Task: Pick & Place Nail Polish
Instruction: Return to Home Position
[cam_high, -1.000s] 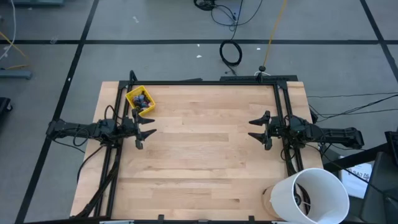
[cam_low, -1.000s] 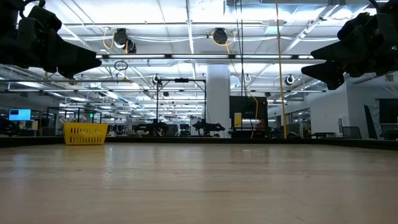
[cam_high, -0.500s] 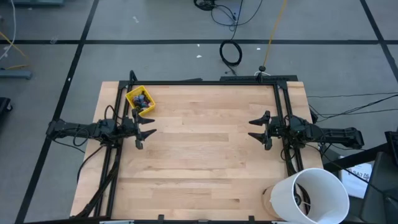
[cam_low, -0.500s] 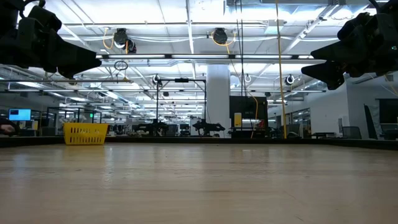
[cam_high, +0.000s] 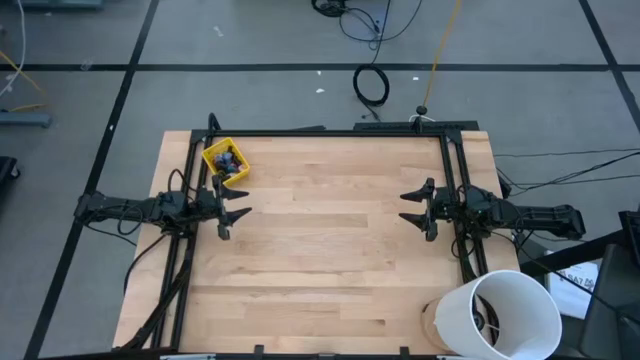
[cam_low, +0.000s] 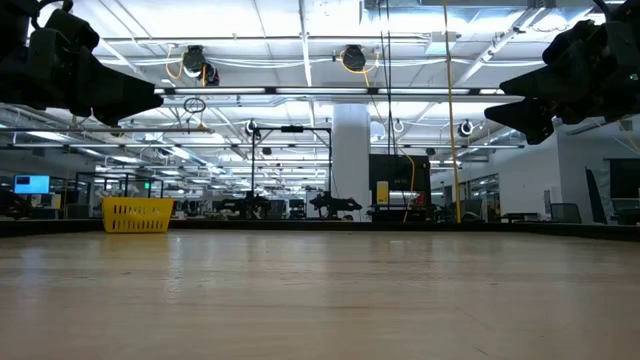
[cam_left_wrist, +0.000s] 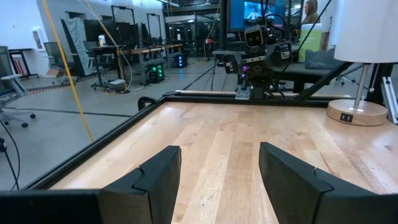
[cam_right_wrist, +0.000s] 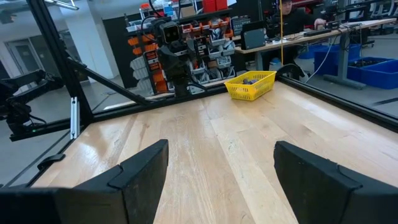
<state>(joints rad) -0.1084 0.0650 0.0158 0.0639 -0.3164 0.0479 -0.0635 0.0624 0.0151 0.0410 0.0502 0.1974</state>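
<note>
The nail polish (cam_high: 228, 160) shows as small dark and bluish bottles lying inside a small yellow bin (cam_high: 213, 156) that stands on the wooden table's far left corner. The right wrist view shows the same bin (cam_right_wrist: 250, 87) far ahead. My left gripper (cam_high: 238, 208) hovers level above the table's left edge, just nearer than the bin, open with nothing between its fingers (cam_left_wrist: 158, 180). My right gripper (cam_high: 408, 207) hovers level above the right edge, open and empty (cam_right_wrist: 221, 177). Both point toward the table's middle.
A tall white cylinder (cam_high: 500, 312) on a round wooden base stands at the table's near right corner. Black frame rails (cam_high: 330, 132) run along the far, left and right edges. The bare wood (cam_high: 330, 240) between the two grippers is open room.
</note>
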